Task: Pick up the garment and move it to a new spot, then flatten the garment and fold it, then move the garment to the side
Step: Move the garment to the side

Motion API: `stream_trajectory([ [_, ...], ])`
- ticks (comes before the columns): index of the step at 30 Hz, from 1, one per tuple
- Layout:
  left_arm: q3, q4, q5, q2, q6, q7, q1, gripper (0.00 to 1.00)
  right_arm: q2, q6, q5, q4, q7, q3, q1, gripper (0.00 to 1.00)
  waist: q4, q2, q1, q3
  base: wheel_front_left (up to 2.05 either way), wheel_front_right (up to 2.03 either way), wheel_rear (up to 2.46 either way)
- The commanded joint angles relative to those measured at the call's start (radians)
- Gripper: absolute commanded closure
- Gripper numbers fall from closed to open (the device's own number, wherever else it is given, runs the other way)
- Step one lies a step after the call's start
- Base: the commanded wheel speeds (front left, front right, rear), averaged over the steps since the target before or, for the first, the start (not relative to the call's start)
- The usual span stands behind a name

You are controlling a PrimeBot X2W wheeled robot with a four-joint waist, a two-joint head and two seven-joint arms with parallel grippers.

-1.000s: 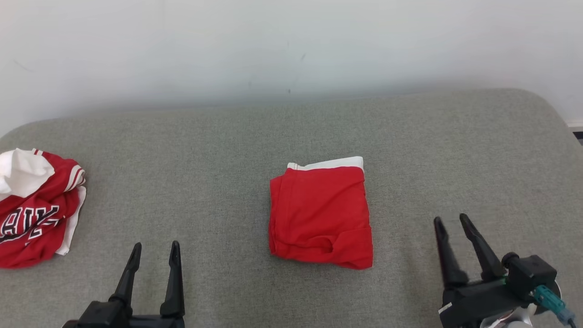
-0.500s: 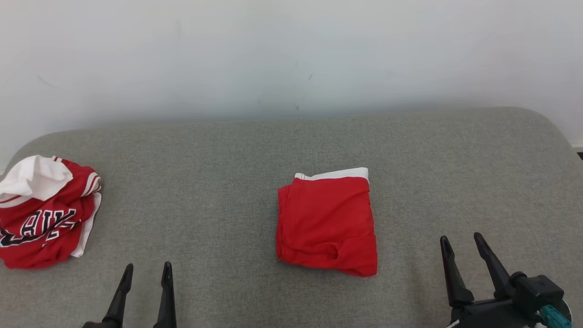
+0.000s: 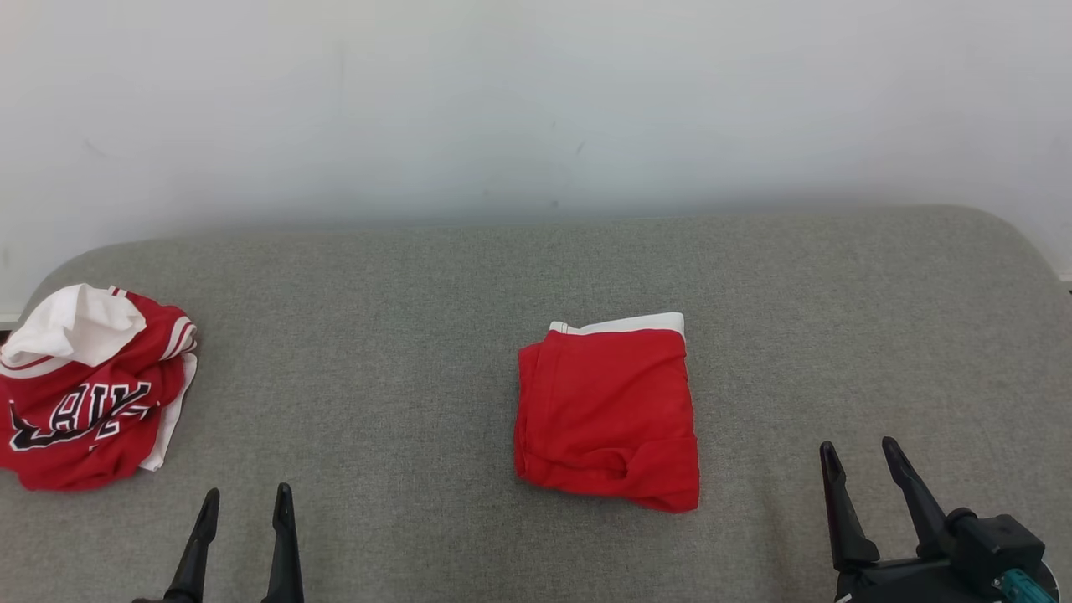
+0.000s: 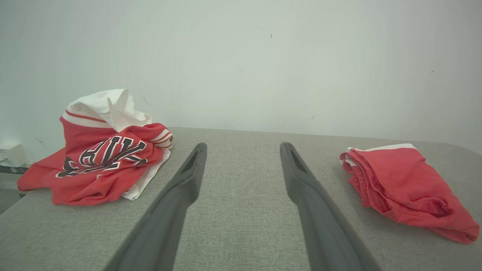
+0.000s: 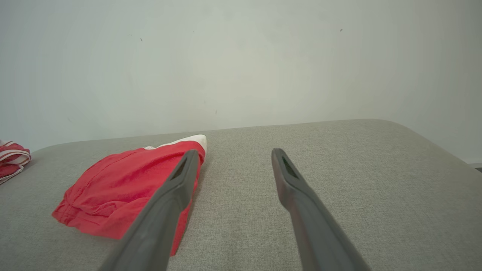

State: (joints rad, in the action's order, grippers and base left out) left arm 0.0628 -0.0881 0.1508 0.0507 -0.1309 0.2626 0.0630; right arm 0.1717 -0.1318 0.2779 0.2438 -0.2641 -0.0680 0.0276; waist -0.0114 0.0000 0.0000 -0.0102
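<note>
Folded red cloth garment w/ white waistband [image 3: 607,414] lies as a neat rectangle near the ctr of the grey fabric-covered table [image 3: 402,335], free of both arms. The left gripper [image 3: 247,492] and right gripper [image 3: 858,445] hover at the near edge, fingers spread apart, nothing betw. them; the right gripper is near the garment's right side, not touching. A crumpled red-and-white jersey w/ black lettering [image 3: 88,389] sits well apart at the table's left end. Pick-up, flattening and fold look done; the shift to the side appears to be the step left.
</note>
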Motion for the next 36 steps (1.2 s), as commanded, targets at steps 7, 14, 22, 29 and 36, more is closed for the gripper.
stream_trajectory([
  [7, -0.004, 0.009, -0.01, 0.0, 0.001, 0.003, 0.019, 0.0, -0.006, 0.002, -0.009, 0.006, 0.0, 0.0, -0.007, 0.0, 0.001, 0.0, 0.0, 0.002, 0.0, 0.0, 0.0],
  [14, -0.004, 0.013, -0.006, 0.0, 0.002, 0.003, 0.021, 0.0, -0.006, 0.002, 0.0, 0.01, 0.0, 0.004, 0.008, 0.0, 0.002, 0.0, 0.0, 0.003, 0.0, 0.0, 0.0],
  [22, -0.03, 0.016, 0.004, 0.0, 0.008, 0.003, 0.004, 0.0, 0.042, 0.002, 0.014, 0.037, 0.041, -0.03, 0.109, 0.0, 0.032, 0.0, 0.0, 0.02, 0.0, 0.0, 0.0],
  [29, -0.048, 0.014, 0.015, 0.0, 0.01, 0.003, -0.025, 0.0, 0.066, 0.002, 0.04, 0.143, 0.124, -0.095, 0.266, 0.0, 0.074, 0.0, 0.0, 0.064, 0.0, 0.0, 0.0],
  [36, -0.088, 0.0, 0.037, 0.0, 0.022, 0.003, -0.057, 0.0, 0.071, 0.002, 0.066, 0.315, 0.173, -0.15, 0.4, 0.0, 0.124, 0.0, 0.0, 0.102, 0.0, 0.0, 0.0],
])
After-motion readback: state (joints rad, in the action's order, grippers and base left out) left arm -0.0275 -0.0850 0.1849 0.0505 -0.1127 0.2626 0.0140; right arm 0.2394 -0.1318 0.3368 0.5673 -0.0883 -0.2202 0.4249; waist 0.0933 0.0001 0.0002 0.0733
